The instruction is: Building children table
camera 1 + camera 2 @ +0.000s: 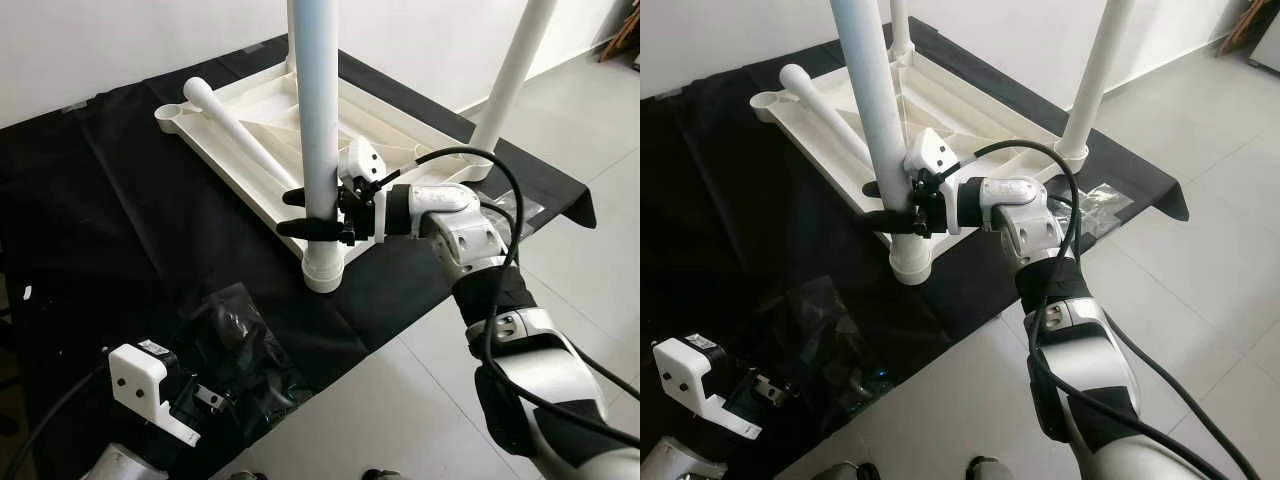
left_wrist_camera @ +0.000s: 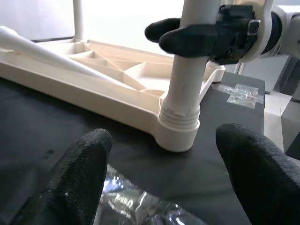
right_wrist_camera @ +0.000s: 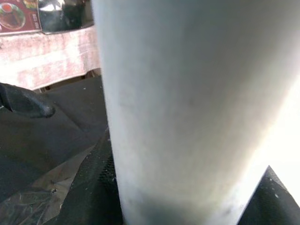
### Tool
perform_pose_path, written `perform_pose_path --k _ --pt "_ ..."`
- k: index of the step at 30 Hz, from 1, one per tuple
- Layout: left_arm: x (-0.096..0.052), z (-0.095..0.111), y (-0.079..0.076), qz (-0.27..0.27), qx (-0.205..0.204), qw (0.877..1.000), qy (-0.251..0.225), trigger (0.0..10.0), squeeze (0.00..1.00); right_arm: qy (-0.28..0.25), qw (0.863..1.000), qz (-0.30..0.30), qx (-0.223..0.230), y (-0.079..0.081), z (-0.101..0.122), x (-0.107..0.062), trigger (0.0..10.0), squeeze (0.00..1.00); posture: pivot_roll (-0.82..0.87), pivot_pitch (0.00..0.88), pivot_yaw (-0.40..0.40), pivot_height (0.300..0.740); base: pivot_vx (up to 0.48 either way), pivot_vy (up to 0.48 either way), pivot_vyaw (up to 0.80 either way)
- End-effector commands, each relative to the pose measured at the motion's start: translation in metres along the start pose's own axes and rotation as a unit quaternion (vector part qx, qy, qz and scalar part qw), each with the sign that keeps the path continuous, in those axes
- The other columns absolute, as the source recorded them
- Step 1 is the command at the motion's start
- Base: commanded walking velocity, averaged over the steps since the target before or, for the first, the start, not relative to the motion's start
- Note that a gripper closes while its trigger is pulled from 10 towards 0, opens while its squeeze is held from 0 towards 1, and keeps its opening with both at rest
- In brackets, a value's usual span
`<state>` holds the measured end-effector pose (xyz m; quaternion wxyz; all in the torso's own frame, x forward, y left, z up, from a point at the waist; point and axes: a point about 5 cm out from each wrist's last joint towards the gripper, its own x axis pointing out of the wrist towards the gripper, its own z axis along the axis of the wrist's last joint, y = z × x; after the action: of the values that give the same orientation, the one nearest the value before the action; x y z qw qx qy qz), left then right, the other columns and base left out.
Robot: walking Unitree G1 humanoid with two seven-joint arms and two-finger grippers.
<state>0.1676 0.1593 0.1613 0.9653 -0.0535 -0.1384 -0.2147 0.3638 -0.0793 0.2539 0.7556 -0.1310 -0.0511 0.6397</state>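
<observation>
Left eye view | our right gripper [image 1: 312, 212] pinches upright white plastic table leg [image 1: 318, 120] | screwed into upturned white ribbed tabletop [image 1: 262, 108] near corner | our left gripper [image 2: 159, 173] spread

Black cloth [image 1: 120, 230], perhaps crumpled plastic [image 1: 240, 350]

The upright white leg [image 1: 318, 130] runs out of the top of both eye views, so its upper end cannot be seen, and two further legs [image 1: 1095, 75] are cut off the same way. In the right wrist view the leg sits so close that it is a blurred pale column hiding what lies beyond. The left gripper [image 1: 205, 397] is cropped at the lower edge, held above crumpled clear plastic wrap [image 1: 245, 345]; its arm is out of frame.
</observation>
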Motion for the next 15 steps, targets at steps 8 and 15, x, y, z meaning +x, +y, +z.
perform_pose_path --k 8,15 --pt "-0.001 -0.002 -0.001 -0.001 -0.002 1.0 0.001 10.0 0.0 0.0 0.991 -0.125 0.04 0.014 -0.027 -0.004 0.0 0.0 0.06 0.217 -0.003 0.74 0.0 0.0 0.0" --pt "0.0 -0.001 0.002 0.001 0.0 1.0 0.001 10.0 0.0 0.068 0.905 -0.415 0.062 0.056 -0.054 -0.003 0.0 0.0 0.05 0.219 0.003 0.74 0.0 0.0 0.0"
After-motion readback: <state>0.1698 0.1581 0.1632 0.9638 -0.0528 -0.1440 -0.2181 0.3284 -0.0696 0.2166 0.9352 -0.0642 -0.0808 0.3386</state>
